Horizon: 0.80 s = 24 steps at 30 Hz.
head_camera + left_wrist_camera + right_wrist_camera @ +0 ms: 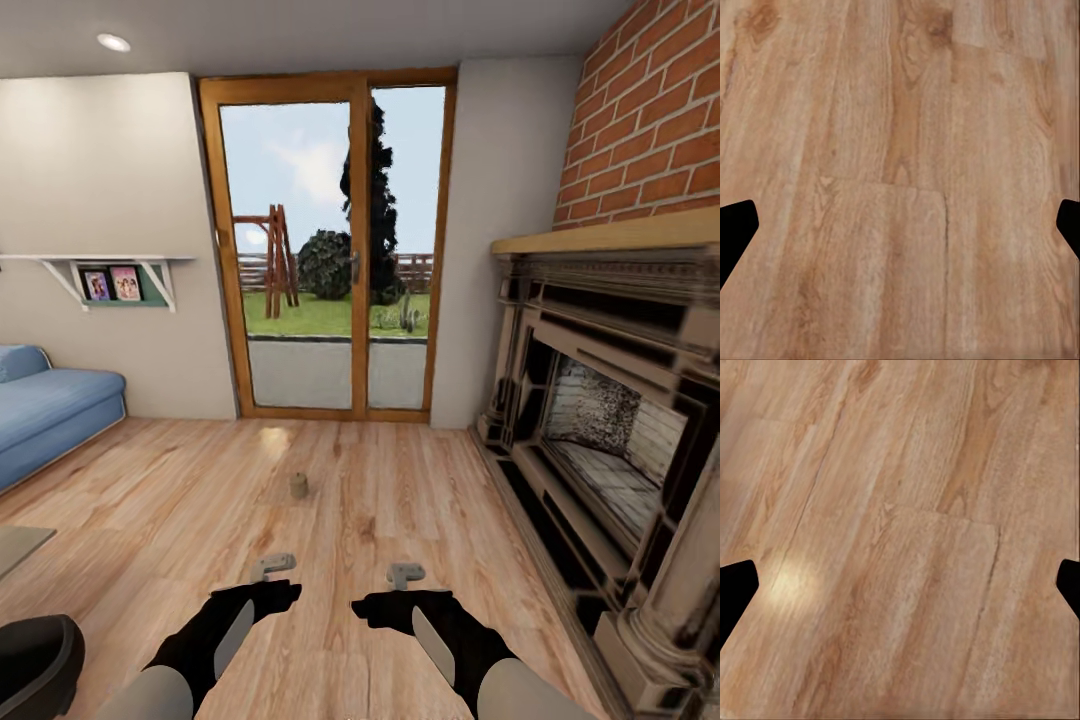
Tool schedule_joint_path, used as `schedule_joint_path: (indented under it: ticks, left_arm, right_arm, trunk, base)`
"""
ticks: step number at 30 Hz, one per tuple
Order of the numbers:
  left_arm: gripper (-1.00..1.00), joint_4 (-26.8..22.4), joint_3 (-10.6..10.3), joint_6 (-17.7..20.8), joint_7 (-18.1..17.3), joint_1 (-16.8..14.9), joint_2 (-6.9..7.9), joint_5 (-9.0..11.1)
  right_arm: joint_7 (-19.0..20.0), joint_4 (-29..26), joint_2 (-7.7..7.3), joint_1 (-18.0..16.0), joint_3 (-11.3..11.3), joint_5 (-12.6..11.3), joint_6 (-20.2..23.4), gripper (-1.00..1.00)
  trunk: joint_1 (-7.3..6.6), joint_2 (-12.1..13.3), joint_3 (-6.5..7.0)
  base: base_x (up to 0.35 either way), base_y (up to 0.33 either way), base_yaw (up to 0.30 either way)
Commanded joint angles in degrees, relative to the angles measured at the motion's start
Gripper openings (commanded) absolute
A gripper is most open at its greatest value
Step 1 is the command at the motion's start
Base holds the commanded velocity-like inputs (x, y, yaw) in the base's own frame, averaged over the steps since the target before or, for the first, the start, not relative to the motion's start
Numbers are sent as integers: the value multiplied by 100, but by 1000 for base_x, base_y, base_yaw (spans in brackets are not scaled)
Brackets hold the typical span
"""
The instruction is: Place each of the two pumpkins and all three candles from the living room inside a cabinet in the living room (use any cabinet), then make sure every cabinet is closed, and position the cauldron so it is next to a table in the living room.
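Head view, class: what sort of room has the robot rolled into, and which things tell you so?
Most likely a living room: a blue sofa at the left, a fireplace under a brick chimney breast at the right, and a glazed wooden door opening onto a garden.

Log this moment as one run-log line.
phase: in transit | left gripper: open, empty | right gripper: open, empty | ahead: small candle on wood floor | fireplace at right

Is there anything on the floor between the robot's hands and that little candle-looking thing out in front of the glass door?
Nothing visible. Bare wood floor runs from the left gripper and right gripper up to the small object. The fireplace and sofa stand well off to the sides.
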Motion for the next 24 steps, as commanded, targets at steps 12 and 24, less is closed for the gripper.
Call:
schedule_joint_path:
  ticks: [12,24]
  left_arm:
    - [100,-12,-5,45,-3,0,-13,73]
    - [100,-356,47,95,3,0,15,118]
  right_arm:
    - [8,-3,0,-5,11,-12,22,100]
    - [88,-3,0,-5,-13,-12,22,100]
  trunk:
    - [-2,-3,50]
    - [-2,-3,106]
  base:
    - [-13,0,-277]
    - [-30,12,-274]
